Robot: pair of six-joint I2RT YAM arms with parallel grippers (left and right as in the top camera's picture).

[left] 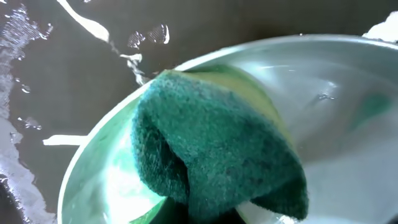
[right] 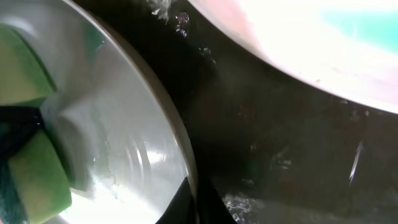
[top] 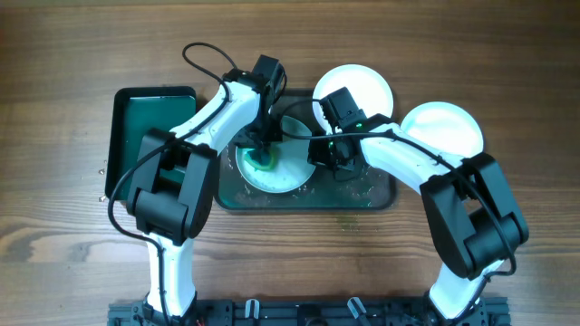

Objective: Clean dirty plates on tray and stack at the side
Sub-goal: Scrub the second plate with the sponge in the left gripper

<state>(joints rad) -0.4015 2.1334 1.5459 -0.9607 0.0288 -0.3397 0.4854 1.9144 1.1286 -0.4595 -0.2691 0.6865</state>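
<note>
Squarely on the wooden table (top: 54, 54) sits the grey tray (top: 381, 195), its dark floor wet and speckled with droplets, with a smaller black tray (top: 116, 136) lined in green just to its left. Both arms reach in over the grey tray. Three white plates show. The tray plate (top: 288, 179) lies in the tray's left half. The far plate (top: 362, 83) rests across the tray's far rim and bears a teal smear in the right wrist view. The right plate (top: 449, 127) lies on the table just beside the tray's right end. The right gripper (top: 324, 156) sits at the tray plate's right rim, jaws seemingly clamped on that edge. The left gripper (top: 262, 156) pinches a folded green sponge (left: 217, 149) down onto the tray plate, where green tints the white beneath it
</note>
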